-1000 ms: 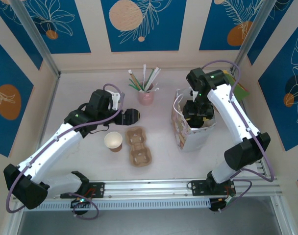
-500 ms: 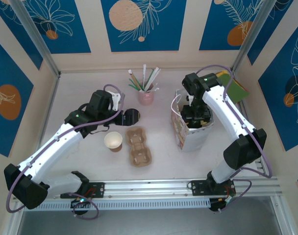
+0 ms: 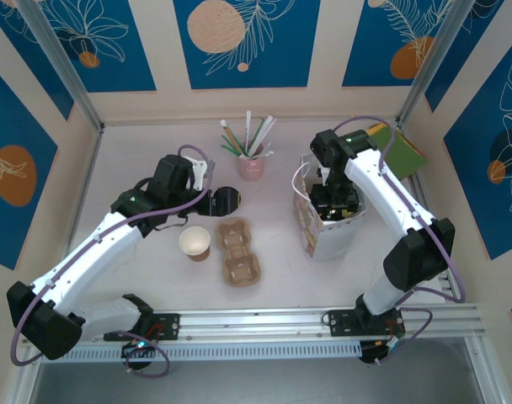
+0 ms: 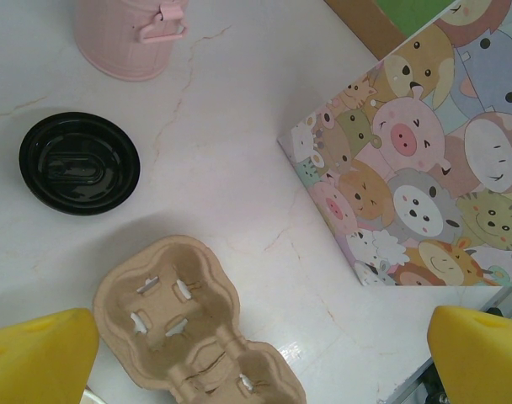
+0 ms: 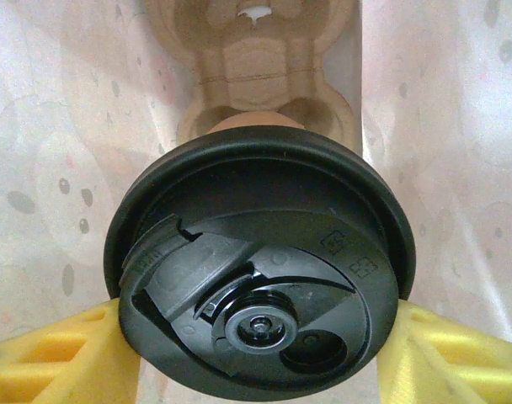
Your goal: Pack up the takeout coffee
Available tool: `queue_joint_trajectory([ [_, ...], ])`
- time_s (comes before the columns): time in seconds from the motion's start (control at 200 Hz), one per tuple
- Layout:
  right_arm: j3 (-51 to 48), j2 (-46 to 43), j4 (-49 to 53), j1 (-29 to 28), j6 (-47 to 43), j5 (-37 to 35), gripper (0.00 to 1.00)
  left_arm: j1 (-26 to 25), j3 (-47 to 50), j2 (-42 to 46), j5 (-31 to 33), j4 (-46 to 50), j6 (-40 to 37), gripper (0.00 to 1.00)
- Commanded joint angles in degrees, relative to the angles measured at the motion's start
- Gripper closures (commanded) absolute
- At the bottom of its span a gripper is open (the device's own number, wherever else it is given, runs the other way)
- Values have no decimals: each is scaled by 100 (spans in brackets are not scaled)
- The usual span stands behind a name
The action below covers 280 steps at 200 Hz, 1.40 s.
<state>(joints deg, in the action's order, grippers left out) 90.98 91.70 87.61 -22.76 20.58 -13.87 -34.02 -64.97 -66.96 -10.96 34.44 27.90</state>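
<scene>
Over the last second the right claw [image 5: 258, 345] had eased further into the paper bag [image 5: 54, 126], so packing looked nearly done. Half-spread, it pinched the takeout coffee [image 5: 260, 269] at the lid, a pulp tray [image 5: 256, 59] just beneath. The left claw [image 4: 258, 353] stood spread wide, empty.

The takeout coffee [image 5: 260, 278], a brown paper cup under a round black plastic lid, sits gripped between the yellow fingers [image 5: 62, 362] of the right tool [image 5: 258, 349], lid facing the tool's wrist.
</scene>
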Motion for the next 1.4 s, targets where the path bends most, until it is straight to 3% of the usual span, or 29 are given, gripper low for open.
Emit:
queue_joint_trajectory([
  [0.0,-127,57,-46,-9,-82,187,36,29,-7,27,-117,-63,-153,0],
  [1.395,-342,45,-141,57,-111,213,36,29,37,43,-125,-16,-74,0],
])
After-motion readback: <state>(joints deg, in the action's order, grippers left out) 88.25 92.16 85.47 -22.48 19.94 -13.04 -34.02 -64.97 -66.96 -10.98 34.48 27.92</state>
